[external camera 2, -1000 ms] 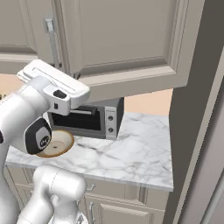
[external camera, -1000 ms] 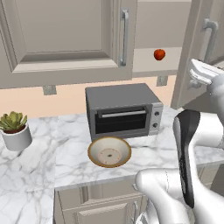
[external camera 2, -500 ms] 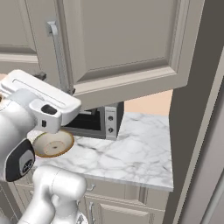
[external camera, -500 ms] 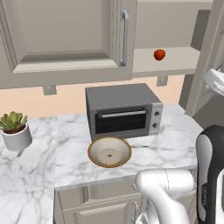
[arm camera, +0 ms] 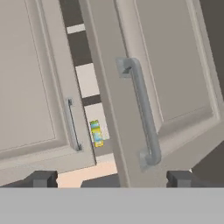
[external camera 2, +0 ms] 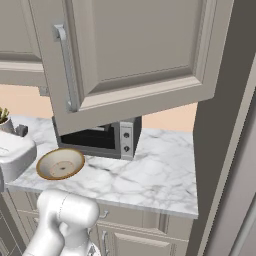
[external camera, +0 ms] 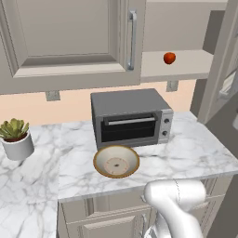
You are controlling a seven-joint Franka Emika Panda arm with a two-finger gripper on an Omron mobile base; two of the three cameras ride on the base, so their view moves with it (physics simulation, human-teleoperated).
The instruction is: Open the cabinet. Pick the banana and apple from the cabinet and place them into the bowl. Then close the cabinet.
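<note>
My fingers (arm camera: 112,178) stand wide apart with nothing between them, their dark tips at the bottom of the hand view, just below the grey bar handle (arm camera: 142,111) of the swung-open right door of the cabinet (external camera: 69,42). The apple (external camera: 169,58) sits on the shelf at upper right of the left base view. The bowl (external camera: 116,161) rests on the marble counter (external camera: 186,153) at centre, just before the toaster oven (external camera: 130,116). A yellow carton (arm camera: 96,133) shows through the door gap.
</note>
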